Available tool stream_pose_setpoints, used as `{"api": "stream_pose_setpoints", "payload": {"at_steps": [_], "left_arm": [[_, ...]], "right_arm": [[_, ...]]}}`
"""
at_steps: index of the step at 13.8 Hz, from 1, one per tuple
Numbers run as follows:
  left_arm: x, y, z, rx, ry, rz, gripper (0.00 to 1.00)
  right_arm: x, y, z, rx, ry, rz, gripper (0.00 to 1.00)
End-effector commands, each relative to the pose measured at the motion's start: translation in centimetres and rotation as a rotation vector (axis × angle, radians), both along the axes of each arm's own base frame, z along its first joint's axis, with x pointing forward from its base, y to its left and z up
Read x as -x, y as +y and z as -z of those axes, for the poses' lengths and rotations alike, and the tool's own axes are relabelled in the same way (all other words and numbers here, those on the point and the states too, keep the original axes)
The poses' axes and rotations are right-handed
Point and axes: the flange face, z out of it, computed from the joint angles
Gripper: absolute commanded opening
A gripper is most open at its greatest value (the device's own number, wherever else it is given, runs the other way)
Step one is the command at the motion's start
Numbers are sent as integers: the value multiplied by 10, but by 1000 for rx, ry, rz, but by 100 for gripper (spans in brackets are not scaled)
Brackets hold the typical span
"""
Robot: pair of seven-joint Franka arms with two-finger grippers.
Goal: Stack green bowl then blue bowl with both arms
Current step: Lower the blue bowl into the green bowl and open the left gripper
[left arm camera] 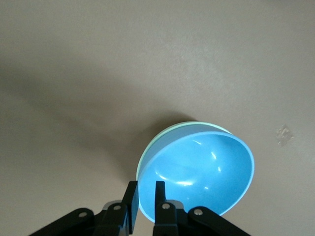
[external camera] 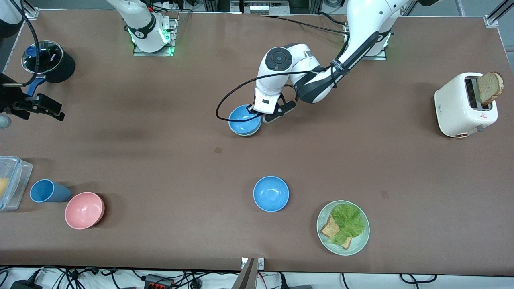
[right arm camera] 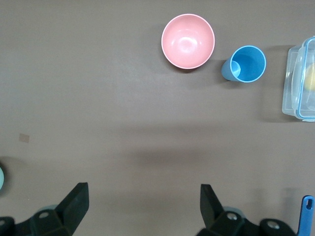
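The blue bowl (external camera: 243,119) sits nested in the green bowl (external camera: 247,134), whose pale rim shows under it, in the middle of the table in front of the left arm's base. My left gripper (external camera: 260,115) is part open and empty, just above the blue bowl's rim at the side toward the left arm. In the left wrist view the gripper (left arm camera: 146,189) has both fingers above the blue bowl's rim, and the green bowl's rim (left arm camera: 189,123) peeks out. My right gripper (external camera: 44,106) is open and empty, waiting over the right arm's end of the table; it also shows in the right wrist view (right arm camera: 142,196).
A second blue bowl (external camera: 271,194) lies nearer the front camera. Beside it is a green plate (external camera: 353,247) with lettuce and bread. A toaster (external camera: 461,106) stands at the left arm's end. A pink bowl (external camera: 84,210), blue cup (external camera: 46,191) and clear container (external camera: 12,182) are at the right arm's end.
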Motion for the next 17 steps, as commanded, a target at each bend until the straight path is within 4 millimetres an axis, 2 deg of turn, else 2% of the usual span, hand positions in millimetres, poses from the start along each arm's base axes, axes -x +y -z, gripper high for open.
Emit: {"api": "stream_pose_setpoints", "payload": {"at_steps": [1,3,7,11,14,17], "left_arm": [[-15,4,-23,-39,-27,-15,21],[-24,10,-30,-55,-26,-20,21],[-53,45,-50,-47,-46,47,19],[-82,102,-79,-46,-15,166,22],[-91,132,-85,-72,22,246,24],[-105,165,-101,-76,38,299,26]], "right_arm": [[3,1,-2,4,6,-13,100],[4,2,0,4,9,-13,100],[4,1,7,-1,18,-9,100],[9,2,8,-24,31,-7,100],[6,1,8,-24,25,-7,100],[8,6,6,-10,23,-20,100]]}}
